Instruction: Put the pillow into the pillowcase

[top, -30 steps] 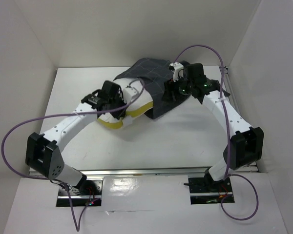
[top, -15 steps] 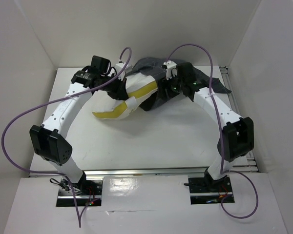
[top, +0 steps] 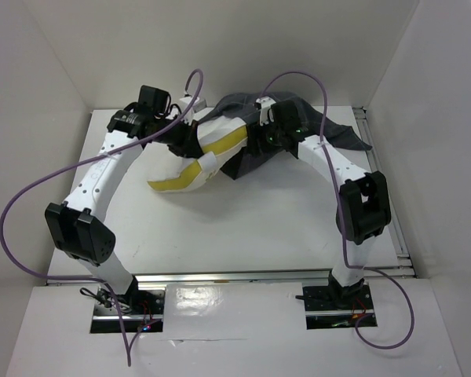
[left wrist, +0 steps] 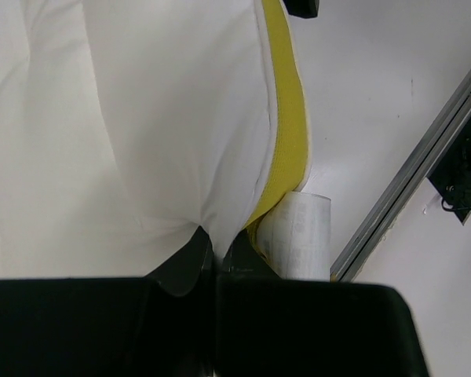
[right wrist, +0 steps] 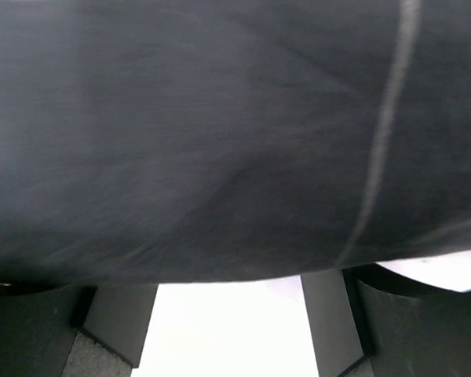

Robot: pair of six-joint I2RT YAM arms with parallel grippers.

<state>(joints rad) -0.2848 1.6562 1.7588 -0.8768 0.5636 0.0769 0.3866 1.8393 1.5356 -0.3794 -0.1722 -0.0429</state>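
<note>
The white pillow [top: 210,132] with its yellow band [top: 221,144] hangs tilted at the back of the table, its lower corner [top: 166,184] resting on the surface. My left gripper [top: 187,135] is shut on a pinch of its white cloth [left wrist: 217,236], beside the yellow band [left wrist: 286,118] and a white tag [left wrist: 302,228]. The dark grid-patterned pillowcase [top: 337,135] lies bunched just right of the pillow. My right gripper [top: 261,138] is at its left edge. In the right wrist view the pillowcase [right wrist: 220,133] drapes over the fingertips of the right gripper [right wrist: 224,294], whose fingers [right wrist: 118,318] stand wide open.
White walls close in the back, left and right. A metal rail [top: 401,253] runs along the table's right edge and another [top: 235,276] along the front. Purple cables [top: 31,200] loop off both arms.
My left gripper has carried the pillow up and toward the back, swinging it toward the pillowcase. My right gripper has shifted left with the pillowcase's edge, closer to the pillow.
</note>
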